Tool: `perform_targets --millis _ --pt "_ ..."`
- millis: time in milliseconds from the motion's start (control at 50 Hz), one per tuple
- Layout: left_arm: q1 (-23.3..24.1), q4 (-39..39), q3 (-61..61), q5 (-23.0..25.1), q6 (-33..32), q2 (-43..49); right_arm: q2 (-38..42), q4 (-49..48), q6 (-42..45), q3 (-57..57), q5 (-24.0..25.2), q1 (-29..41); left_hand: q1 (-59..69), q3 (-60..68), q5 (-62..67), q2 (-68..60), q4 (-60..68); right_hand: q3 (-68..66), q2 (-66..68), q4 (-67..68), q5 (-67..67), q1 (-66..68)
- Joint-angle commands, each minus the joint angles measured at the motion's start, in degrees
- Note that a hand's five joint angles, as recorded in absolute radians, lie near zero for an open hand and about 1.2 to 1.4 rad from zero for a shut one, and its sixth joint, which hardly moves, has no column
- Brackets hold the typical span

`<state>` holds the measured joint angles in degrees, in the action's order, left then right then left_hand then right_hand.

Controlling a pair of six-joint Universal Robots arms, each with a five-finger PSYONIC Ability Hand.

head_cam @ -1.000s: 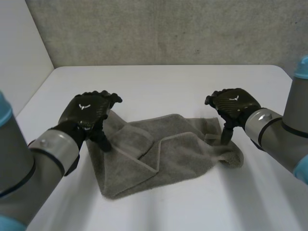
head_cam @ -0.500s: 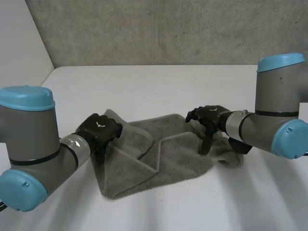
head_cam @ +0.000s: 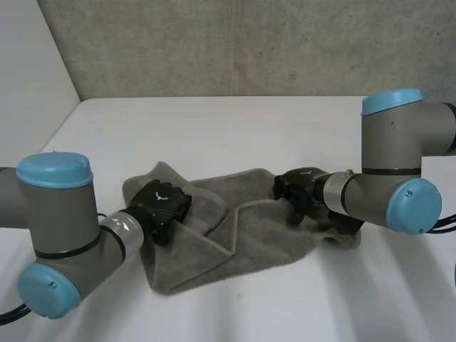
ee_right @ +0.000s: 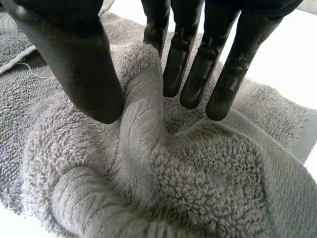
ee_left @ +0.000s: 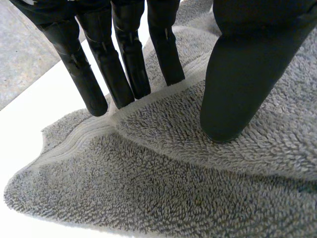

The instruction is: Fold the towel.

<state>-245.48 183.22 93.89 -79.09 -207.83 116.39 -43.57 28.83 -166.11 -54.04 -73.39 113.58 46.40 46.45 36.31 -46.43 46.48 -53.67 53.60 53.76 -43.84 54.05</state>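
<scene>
One grey terry towel (head_cam: 249,242) is lying rumpled and partly folded on the near half of the white table (head_cam: 235,128), under two black hands.

The left hand (head_cam: 162,203) is resting on its left part, with straight fingers (ee_left: 126,64) side by side along a hem and the thumb pressing the pile apart from them. The right hand (head_cam: 296,187) is pinching a raised ridge near its right end between thumb and fingers (ee_right: 198,69). The right arm (head_cam: 388,192) is covering that end, and one grey wall (head_cam: 235,43) is standing behind.

Lighting's pretty soft and even from overhead, white table (head_cam: 235,128) comes out bright, and the towel (head_cam: 263,239) only throws a faint shadow along its near edge.
</scene>
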Motion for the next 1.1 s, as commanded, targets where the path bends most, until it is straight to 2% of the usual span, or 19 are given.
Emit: perform_targets --millis 20,120,240,300,400,500,540,560,600,620,640,660,680,700,720,740,820,980,1100 --pt "0.01 -0.14 -0.38 -0.01 -4.17 1.12 0.15 0.87 0.18 1.13 0.0 0.06 12.43 12.38 12.52 -12.4 12.34 -7.04 7.11 6.95 -6.88 6.66" --pt "-0.08 0.04 -0.38 -0.01 -6.89 1.21 0.42 1.58 0.53 2.27 0.09 0.06 19.83 19.78 19.92 -19.8 19.75 -26.31 26.38 26.22 -26.14 25.93" --pt "-0.08 0.12 -1.08 -0.01 -7.86 1.73 0.59 2.46 0.79 2.62 0.35 0.06 21.51 21.46 21.6 -21.48 21.42 -26.33 26.4 26.24 -26.16 25.95" --pt "-0.08 0.12 -1.69 -0.01 -7.95 2.26 0.59 2.81 0.88 2.8 0.62 0.06 33.54 33.49 33.63 -33.51 33.45 -26.33 26.4 26.24 -26.16 25.95" --pt "-0.08 0.3 -3.01 -0.01 -8.03 3.4 1.03 2.72 1.85 3.59 0.53 0.06 33.6 33.55 33.69 -33.57 33.52 -26.33 26.4 26.24 -26.16 25.95" --pt "-0.08 3.2 -8.99 -0.28 -8.12 4.46 2.44 2.37 5.89 9.21 -0.96 0.85 33.6 33.55 33.69 -33.57 33.52 -26.33 26.4 26.24 -26.16 25.95" --pt "-0.08 5.4 -12.24 -0.63 -7.68 4.46 2.26 1.15 9.04 16.65 -2.1 1.9 33.6 33.55 33.69 -33.57 33.52 -26.33 26.4 26.24 -26.16 25.95" --pt "-0.34 7.92 -15.98 -1.67 -7.59 4.37 2.26 1.14 9.05 16.69 -2.11 1.91 33.6 33.55 33.69 -33.57 33.52 -26.33 26.4 26.24 -26.16 25.95" --pt "-0.87 10.93 -19.89 -3.7 -7.42 4.02 0.95 -6.38 9.93 24.39 -4.29 2.7 33.6 33.55 33.69 -33.57 33.52 -26.33 26.4 26.24 -26.16 25.95" --pt "-1.48 13.81 -23.89 -7.01 -6.98 3.5 0.94 -6.42 9.93 24.42 -4.3 2.7 33.6 33.55 33.69 -33.57 33.52 -26.33 26.4 26.24 -26.16 25.95" --pt "-1.84 16.79 -27.59 -10.87 -6.2 2.88 -0.71 -11.38 9.76 26.16 -5.61 2.87 33.6 33.55 33.69 -33.57 33.52 -26.33 26.4 26.24 -26.16 25.95" --pt "-1.84 16.82 -27.62 -10.91 -6.19 2.88 -3.77 -16.91 9.49 25.92 -6.93 2.79 33.6 33.55 33.69 -33.57 33.52 -26.33 26.4 26.24 -26.16 25.95" --pt "-1.93 19.43 -31.1 -14.74 -5.06 2.18 -3.8 -16.97 9.49 25.91 -6.94 2.79 33.6 33.55 33.69 -33.57 33.52 -26.33 26.4 26.24 -26.16 25.95" --pt "-1.93 21.81 -33.84 -17.82 -3.74 1.39 -6.67 -22.19 9.23 24.7 -8.07 2.7 33.6 33.55 33.69 -33.57 33.52 -26.33 26.4 26.24 -26.16 25.95" --pt "-1.93 21.83 -33.86 -17.85 -3.73 1.38 -6.7 -22.24 9.23 24.68 -8.08 2.7 33.6 33.55 33.69 -33.57 33.52 -26.33 26.4 26.24 -26.16 25.95" --pt "-1.93 23.49 -35.69 -19.94 -1.99 0.77 -9.23 -27.2 8.97 22.42 -8.87 2.44 33.6 33.55 33.69 -33.57 33.52 -26.33 26.4 26.24 -26.16 25.95" --pt "-1.93 24.73 -36.41 -21.19 1.55 -1.08 -14.6 -36.9 9.22 14.52 -9.23 2.43 33.6 33.55 33.69 -33.57 33.52 -26.33 26.4 26.24 -26.16 25.95" --pt "-1.93 23.77 -25.87 -20.93 4.71 -5.03 -17.16 -36.13 10.98 1.6 -8.52 2.61 33.6 33.55 33.69 -33.57 33.52 -26.33 26.4 26.24 -26.16 25.95" --pt "-1.93 23.77 -9.87 -20.31 4.45 -6.18 -17.51 -36.3 15.29 -8.01 -7.29 2.08 33.6 33.55 33.69 -33.57 33.52 -26.33 26.4 26.24 -26.16 25.95"
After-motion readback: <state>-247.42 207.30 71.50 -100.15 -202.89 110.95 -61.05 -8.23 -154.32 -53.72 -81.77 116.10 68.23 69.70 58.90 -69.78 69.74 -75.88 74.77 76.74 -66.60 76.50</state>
